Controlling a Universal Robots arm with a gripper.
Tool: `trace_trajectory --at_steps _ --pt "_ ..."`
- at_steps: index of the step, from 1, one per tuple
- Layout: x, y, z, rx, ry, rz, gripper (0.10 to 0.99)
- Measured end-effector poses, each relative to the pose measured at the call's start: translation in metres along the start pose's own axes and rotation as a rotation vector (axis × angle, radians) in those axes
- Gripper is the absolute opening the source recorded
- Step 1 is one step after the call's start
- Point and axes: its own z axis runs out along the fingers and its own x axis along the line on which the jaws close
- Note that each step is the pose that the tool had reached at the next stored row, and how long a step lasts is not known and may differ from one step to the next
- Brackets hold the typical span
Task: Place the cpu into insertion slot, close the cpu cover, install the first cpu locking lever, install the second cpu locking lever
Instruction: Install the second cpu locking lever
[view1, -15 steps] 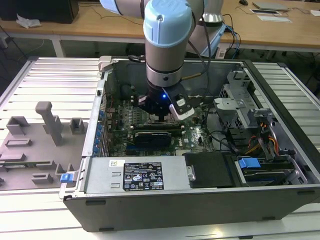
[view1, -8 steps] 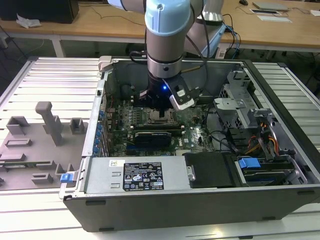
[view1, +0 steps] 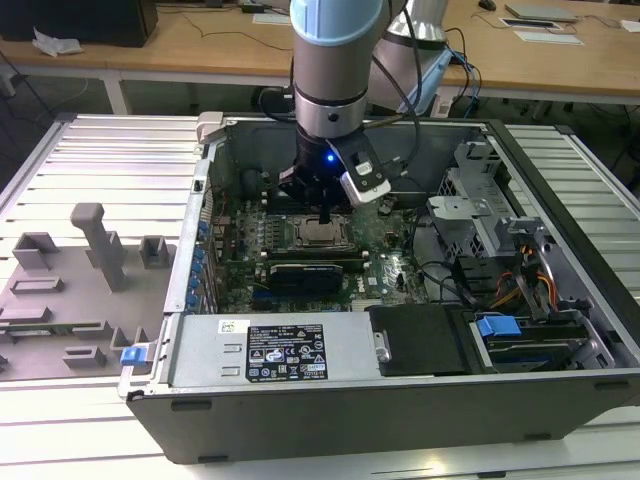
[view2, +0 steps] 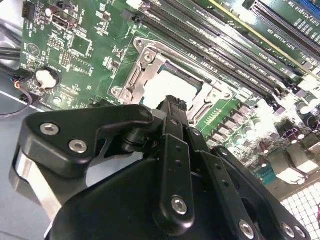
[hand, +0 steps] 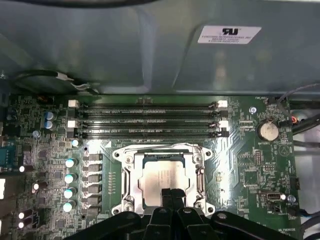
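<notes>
The cpu (hand: 159, 176), a pale silver square chip, lies flat in the insertion slot (hand: 148, 160) on the green motherboard. The cpu cover (hand: 129, 175), a silver metal frame, lies down around the chip with the chip top showing through its window. My gripper (hand: 170, 191) is shut with nothing between its fingers, and its tips stand right over the chip. In the second wrist view the gripper (view2: 172, 102) points at the cpu (view2: 170, 89) inside the cover (view2: 142, 67). The exterior view has the gripper (view1: 325, 214) just above the cpu (view1: 320, 234) inside the open computer case.
Long memory slots (hand: 150, 120) run beside the socket, with a coin battery (hand: 267, 131) and a row of capacitors (hand: 70, 177) nearby. The case holds a power supply (view1: 270, 350), a drive cage (view1: 480, 220) and cables (view1: 520, 275). A grey fixture tray (view1: 70, 290) lies at the exterior view's left.
</notes>
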Motion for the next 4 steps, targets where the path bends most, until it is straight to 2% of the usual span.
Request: trace_trajectory --at_steps 4 --pt "-0.0001 0.0000 -0.0001 0.000 0.0001 0.000 0.106"
